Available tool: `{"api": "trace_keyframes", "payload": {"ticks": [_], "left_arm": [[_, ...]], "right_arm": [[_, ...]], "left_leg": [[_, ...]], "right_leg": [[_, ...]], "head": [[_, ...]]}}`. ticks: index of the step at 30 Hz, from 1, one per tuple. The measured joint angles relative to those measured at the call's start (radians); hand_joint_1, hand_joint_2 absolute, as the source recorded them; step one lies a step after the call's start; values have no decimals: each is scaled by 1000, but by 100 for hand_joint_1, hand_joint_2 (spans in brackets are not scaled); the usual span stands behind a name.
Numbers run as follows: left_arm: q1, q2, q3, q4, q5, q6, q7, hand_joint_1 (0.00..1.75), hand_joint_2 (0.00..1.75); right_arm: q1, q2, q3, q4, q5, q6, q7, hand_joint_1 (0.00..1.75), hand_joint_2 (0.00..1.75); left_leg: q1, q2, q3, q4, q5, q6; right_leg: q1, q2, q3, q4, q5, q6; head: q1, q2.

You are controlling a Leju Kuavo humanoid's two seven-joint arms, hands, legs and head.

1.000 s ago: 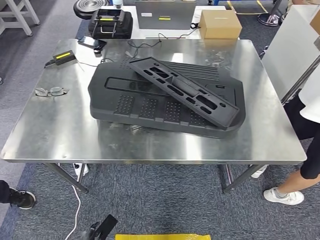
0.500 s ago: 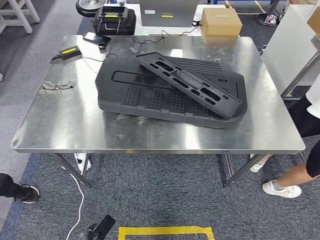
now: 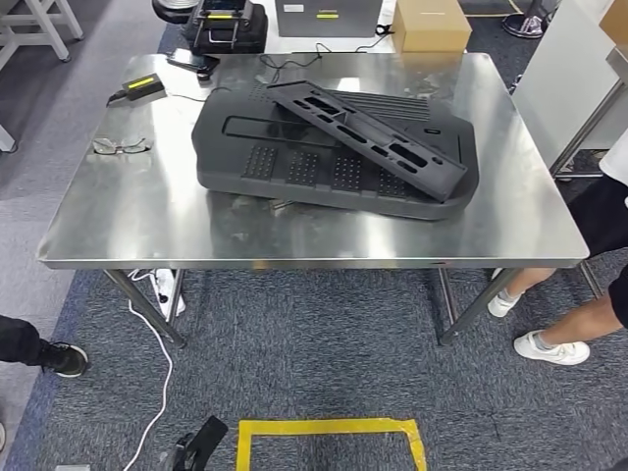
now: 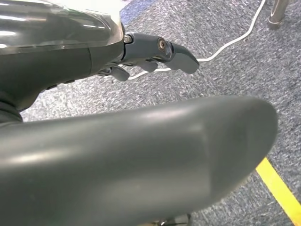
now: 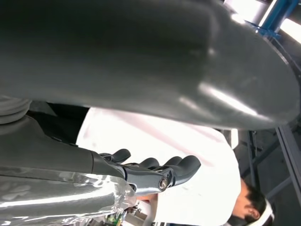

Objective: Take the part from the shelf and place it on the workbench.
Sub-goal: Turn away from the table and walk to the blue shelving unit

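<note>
In the head view, the workbench (image 3: 148,211), a bare steel table, is seen whole, and the part (image 3: 370,137), a long slotted black strip, lies slantwise on a larger black moulded panel (image 3: 296,172) toward the far side of it. A pair of glasses (image 3: 121,146) is set near the left edge; a person at the right is cut off by the frame, only legs, two white shoes and part of a white shirt being shown. Grey carpet and a yellow tape outline (image 3: 326,429) lie below. In the left wrist view, the left hand (image 4: 156,52) is seen over carpet, fingers extended and apart, nothing held; much is blocked by a grey cover. In the right wrist view, the right hand (image 5: 156,172) is shown with fingers loosely spread and empty, against a person's white shirt (image 5: 160,136).
</note>
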Motion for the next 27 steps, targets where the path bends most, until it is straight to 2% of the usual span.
{"api": "trace_keyframes", "payload": {"ticks": [1,3,4,5,6,8,9,10,11,12,13,14,15,16,17,18,19,20,21,23,24,25,26,27], "left_arm": [[-1,0,0,0,0,0,0,0,0],[0,0,2,0,0,1,0,0,0],[1,0,2,0,1,1,0,0,0],[2,0,3,0,1,2,0,0,0],[3,0,4,0,1,4,0,0,0],[4,0,5,0,2,6,-1,0,0],[5,0,5,0,2,6,-1,0,0],[6,1,5,0,2,7,-1,0,0],[6,1,6,0,3,7,-1,0,0],[6,1,6,0,4,7,-1,0,0],[6,1,6,0,6,8,-1,0,0],[6,0,6,0,6,8,-1,0,0],[6,0,7,0,6,9,-2,0,0],[7,0,7,0,5,9,-2,0,0],[7,0,7,0,3,9,-2,0,0],[9,0,7,0,2,10,-1,0,0],[12,0,7,0,0,10,-1,0,0],[15,1,7,0,0,11,0,0,0],[18,1,7,0,-1,12,0,0,0],[21,1,7,0,-1,13,0,0,0],[21,1,7,0,-1,13,-2,0,0],[20,1,7,0,-1,13,-2,0,0],[20,1,7,0,-1,12,-2,0,0],[20,1,7,0,-2,12,-1,0,0]], "right_arm": [[-2,0,-2,2,-1,0,0,0,0],[-3,0,-7,5,-4,0,2,0,0],[-1,0,-11,6,-5,0,2,0,0],[1,0,-15,7,-7,0,3,0,0],[3,0,-19,8,-8,0,3,0,0],[5,0,-23,9,-10,0,4,0,0],[6,0,-25,10,-10,0,4,0,0],[8,0,-26,11,-11,0,5,0,0],[10,0,-28,13,-12,1,5,0,0],[12,0,-30,14,-13,1,6,0,0],[13,0,-32,14,-14,2,6,0,0],[15,0,-35,14,-15,3,5,0,0],[17,0,-37,13,-16,3,3,0,0],[22,1,-39,13,-16,3,1,0,0],[30,2,-41,12,-16,3,-2,0,0],[40,3,-41,11,-16,3,-4,0,0],[50,5,-41,11,-16,2,-6,0,0],[60,6,-41,10,-16,2,-8,0,0],[69,8,-42,9,-17,1,-11,0,0],[83,11,-43,7,-19,0,-18,0,0],[88,12,-44,6,-20,0,-21,0,0],[91,13,-46,5,-21,0,-23,0,0],[93,14,-47,5,-21,0,-24,0,0],[97,16,-48,4,-21,0,-24,0,0]], "left_leg": [[-3,-1,10,-24,-7,5],[-5,0,1,-29,1,23],[-6,1,-7,-29,10,34],[-5,4,-18,-30,21,43],[-5,6,-32,-31,33,51],[-9,8,-60,-29,55,59],[-12,9,-73,-28,65,61],[-16,10,-87,-27,75,62],[-19,10,-100,-26,85,63],[-22,10,-111,-25,94,64],[-25,10,-121,-25,103,64],[-28,9,-128,-24,111,62],[-30,8,-133,-23,120,59],[-30,8,-138,-23,129,54],[-30,8,-143,-23,138,49],[-28,8,-149,-24,147,43],[-27,7,-156,-20,140,37],[-26,5,-166,-4,114,31],[-25,3,-177,28,71,25],[-20,2,-198,143,-35,16],[-18,2,-203,205,-64,13],[-16,2,-201,250,-67,10],[-14,2,-186,267,-47,9],[-12,2,-158,250,-17,8]], "right_leg": [[1,0,-7,5,7,6],[-2,1,-14,6,20,18],[-4,2,-20,11,11,24],[-6,4,-28,30,-17,30],[-8,5,-40,68,-63,35],[-9,5,-63,187,-161,41],[-9,5,-67,242,-183,42],[-8,5,-59,273,-181,41],[-8,5,-36,269,-159,37],[-6,6,4,230,-129,30],[-2,6,59,161,-106,21],[3,6,120,74,-97,10],[8,6,172,-4,-100,2],[12,6,205,-59,-107,-3],[16,5,219,-89,-110,-6],[15,5,215,-98,-106,-8],[14,3,206,-101,-96,-13],[12,1,194,-103,-84,-18],[9,-2,179,-103,-72,-24],[10,-4,146,-92,-52,-29],[10,-5,127,-85,-44,-29],[10,-5,107,-75,-36,-29],[10,-5,85,-64,-28,-27],[9,-5,62,-51,-21,-25]], "head": [[0,0],[0,0],[0,0],[1,0],[3,0],[4,0],[4,0],[4,0],[4,0],[4,0],[4,0],[4,0],[4,0],[3,0],[3,0],[2,0],[2,0],[1,0],[0,0],[-2,0],[-2,0],[-2,0],[-2,0],[-2,0]]}}
